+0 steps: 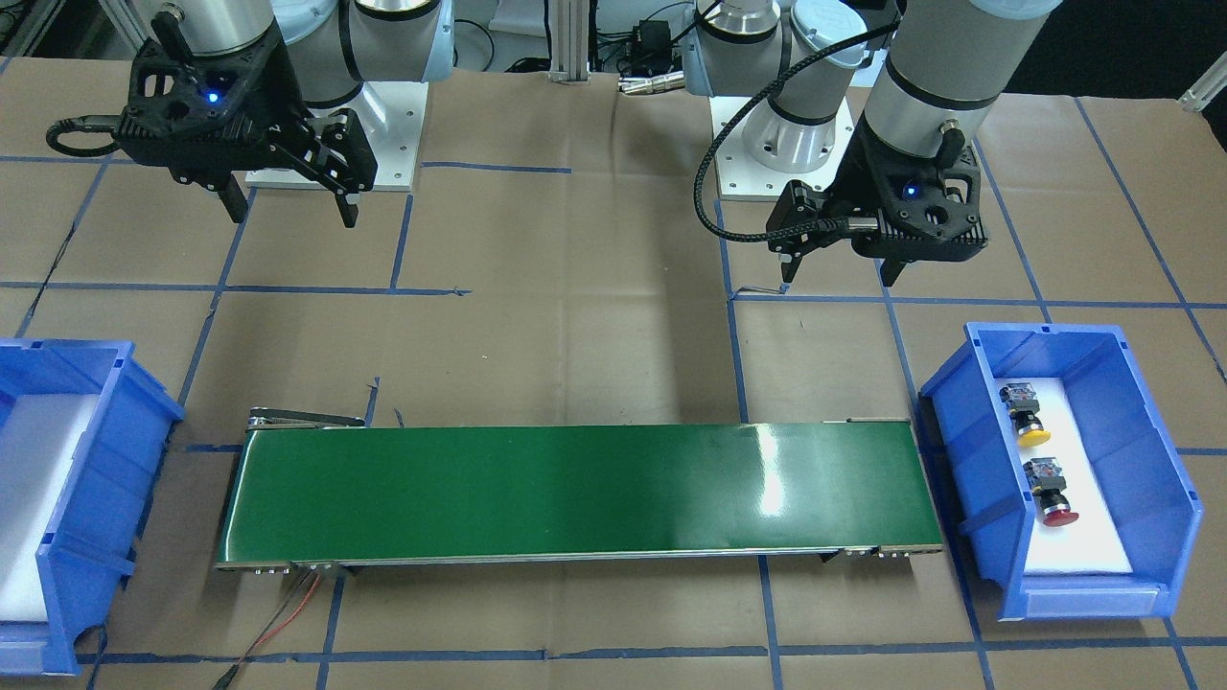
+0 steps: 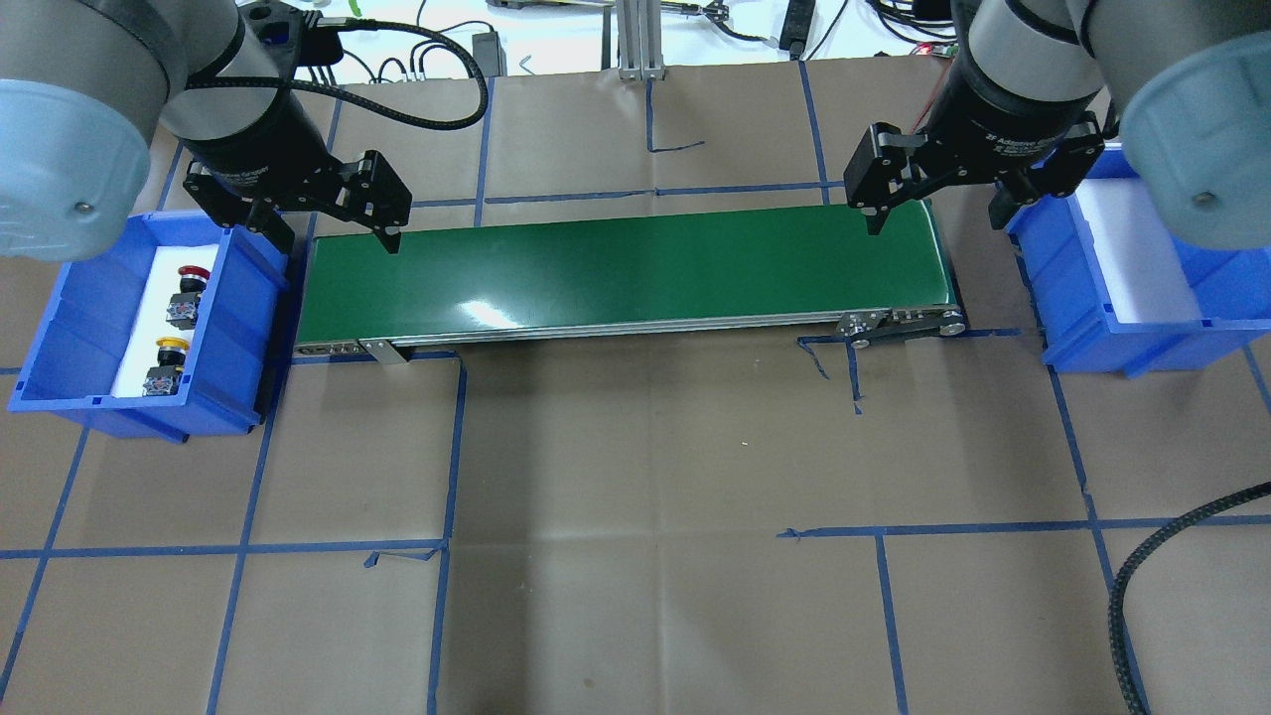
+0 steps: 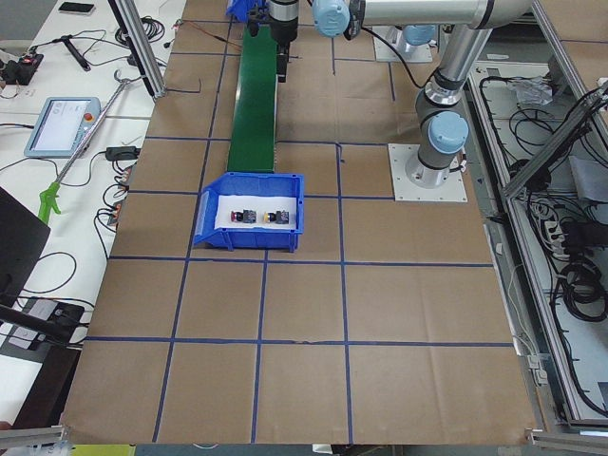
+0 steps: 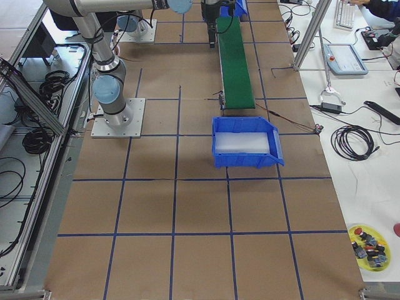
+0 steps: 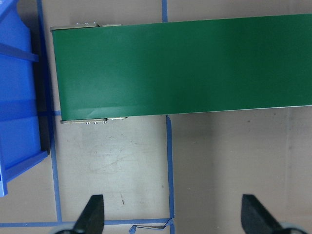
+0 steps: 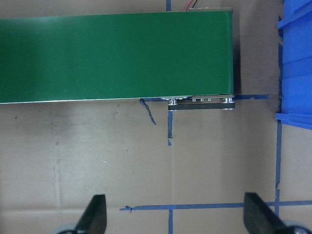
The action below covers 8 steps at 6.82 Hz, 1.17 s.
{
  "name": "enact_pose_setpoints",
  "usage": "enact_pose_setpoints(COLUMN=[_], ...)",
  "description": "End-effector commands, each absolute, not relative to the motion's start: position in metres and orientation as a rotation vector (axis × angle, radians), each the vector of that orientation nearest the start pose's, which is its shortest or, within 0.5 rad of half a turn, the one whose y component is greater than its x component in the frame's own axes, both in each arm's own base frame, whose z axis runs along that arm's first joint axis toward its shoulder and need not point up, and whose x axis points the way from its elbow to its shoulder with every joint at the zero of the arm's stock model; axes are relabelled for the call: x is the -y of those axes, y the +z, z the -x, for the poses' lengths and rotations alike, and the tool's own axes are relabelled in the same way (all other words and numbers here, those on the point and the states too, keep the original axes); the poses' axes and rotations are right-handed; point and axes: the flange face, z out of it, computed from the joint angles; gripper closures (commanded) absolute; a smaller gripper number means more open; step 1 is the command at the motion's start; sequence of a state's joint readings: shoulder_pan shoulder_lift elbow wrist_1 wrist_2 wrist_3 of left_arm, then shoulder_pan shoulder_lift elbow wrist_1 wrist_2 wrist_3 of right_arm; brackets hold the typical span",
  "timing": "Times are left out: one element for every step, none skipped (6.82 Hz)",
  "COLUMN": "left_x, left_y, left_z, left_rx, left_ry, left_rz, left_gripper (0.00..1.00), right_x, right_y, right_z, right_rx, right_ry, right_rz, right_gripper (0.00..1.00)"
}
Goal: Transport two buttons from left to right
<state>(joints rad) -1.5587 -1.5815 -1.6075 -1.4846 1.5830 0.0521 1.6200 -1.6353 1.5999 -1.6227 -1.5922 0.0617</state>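
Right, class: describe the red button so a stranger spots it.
Find the green belt; the blue bin at its robot-left end holds two buttons. The red button lies farther from the robot than the yellow button, its cap red.

glossy belt (image 1: 575, 494), plastic bin (image 1: 1145, 426), matt paper (image 1: 575, 335)

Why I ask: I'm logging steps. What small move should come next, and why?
Probably swing the left gripper over the left bin, above a button: the red button and yellow button both lie there, the belt is bare, and the gripper's jaws stand open, empty.
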Motion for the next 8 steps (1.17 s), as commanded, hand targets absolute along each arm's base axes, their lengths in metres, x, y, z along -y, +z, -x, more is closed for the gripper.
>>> enact_pose_setpoints(left_x=[0.5000, 0.5010, 0.5008, 0.5013, 0.5007, 0.5008, 0.5002, 0.5007], left_y=[0.4739, 0.4741, 0.4741, 0.4725, 0.4733, 0.4733, 0.4733, 0.4725], left_z=[0.1267, 0.1261, 0.1269, 0.1262, 0.1269, 0.1261, 0.1261, 0.1262], left_rx=[-3.127, -3.128, -3.128, -3.130, -3.128, -3.128, -3.128, -3.130], left_ry=[-0.062, -0.064, -0.064, -0.060, -0.062, -0.062, -0.062, -0.059], left_rz=[-0.064, -0.062, -0.064, -0.062, -0.064, -0.062, -0.064, -0.074], left_gripper=[0.00, 0.00, 0.00, 0.00, 0.00, 0.00, 0.00, 0.00], right_x=[0.4654, 0.4654, 0.4654, 0.4658, 0.4658, 0.4658, 0.4654, 0.4659], right_y=[0.5100, 0.5100, 0.5100, 0.5100, 0.5100, 0.5100, 0.5100, 0.5092], right_z=[-0.1551, -0.1551, -0.1551, -0.1536, -0.1536, -0.1536, -0.1552, -0.1552], right_rx=[-3.153, -3.153, -3.153, -3.153, -3.153, -3.153, -3.152, -3.152], right_ry=[-0.140, -0.140, -0.140, -0.140, -0.139, -0.139, -0.139, -0.137], right_rz=[-0.028, -0.028, -0.028, -0.030, -0.028, -0.026, -0.023, -0.023], right_gripper=[0.00, 0.00, 0.00, 0.00, 0.00, 0.00, 0.00, 0.00])
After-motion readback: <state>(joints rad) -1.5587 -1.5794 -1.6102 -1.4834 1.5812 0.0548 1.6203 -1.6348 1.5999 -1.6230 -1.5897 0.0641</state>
